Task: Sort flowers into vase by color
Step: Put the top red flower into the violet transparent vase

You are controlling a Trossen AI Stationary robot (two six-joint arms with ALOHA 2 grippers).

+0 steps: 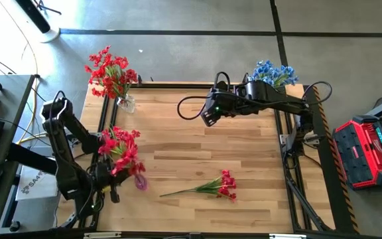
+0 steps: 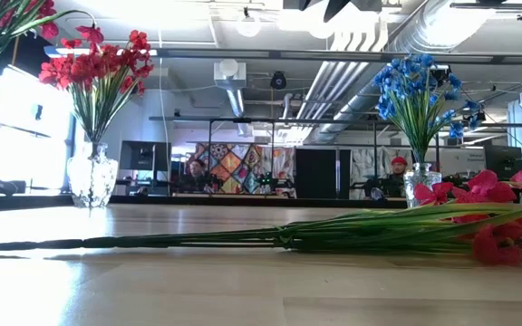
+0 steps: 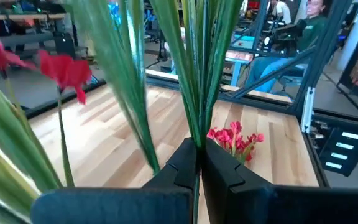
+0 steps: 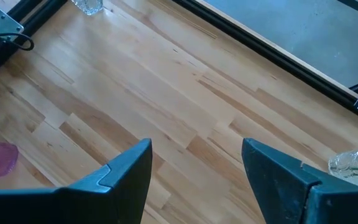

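My left gripper (image 1: pixel 113 171), at the table's near left, is shut on a red flower spray (image 1: pixel 122 150) that is held off the table. Its green stems and leaves stand up through the middle of the left wrist view. Another red spray (image 1: pixel 211 187) lies flat on the wood at near centre, stem toward the left. A glass vase of red flowers (image 1: pixel 113 78) stands at the far left. A vase of blue flowers (image 1: pixel 274 73) stands at the far right. My right gripper (image 1: pixel 207 118) hangs open high over the table's far middle, with only bare wood (image 4: pixel 191 118) between its fingers. My left gripper pinches the spray's bundle of green stems (image 3: pixel 197 134) between its two fingers, where the stems run together. The fingers lie about level, pointing toward the table's right. The spray rises above the fingertips, blooms up, clear of the table.
A small pink thing (image 1: pixel 141 181) lies on the wood beside the held spray. A black frame rail (image 1: pixel 287 153) runs along the table's right side. Beyond it stands a red case (image 1: pixel 367 153). People sit in the room behind the table (image 2: pixel 198 174).
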